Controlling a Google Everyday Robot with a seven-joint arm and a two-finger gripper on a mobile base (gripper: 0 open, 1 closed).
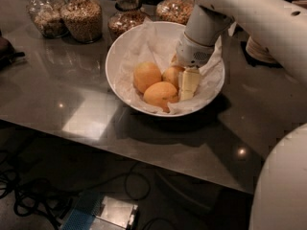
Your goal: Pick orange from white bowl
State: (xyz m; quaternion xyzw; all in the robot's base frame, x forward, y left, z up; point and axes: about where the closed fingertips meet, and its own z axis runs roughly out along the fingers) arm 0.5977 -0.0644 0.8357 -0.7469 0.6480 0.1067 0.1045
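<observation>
The white bowl (120,49), lined with crumpled white paper, stands on the dark table and holds three yellow-orange fruits. The round orange (146,75) lies at the left of the group. A more oval fruit with a pointed tip (159,94) lies in front. A third fruit (171,74) sits behind it, partly hidden by my gripper. My gripper (188,86) hangs down from the white arm into the right half of the bowl, against the third fruit's right side and to the right of the orange.
Several glass jars of grains (82,17) stand along the back of the table behind the bowl. A stack of small plates (259,51) sits at the right, partly behind my arm. A dark object (7,49) lies at the left edge. Cables lie on the floor below.
</observation>
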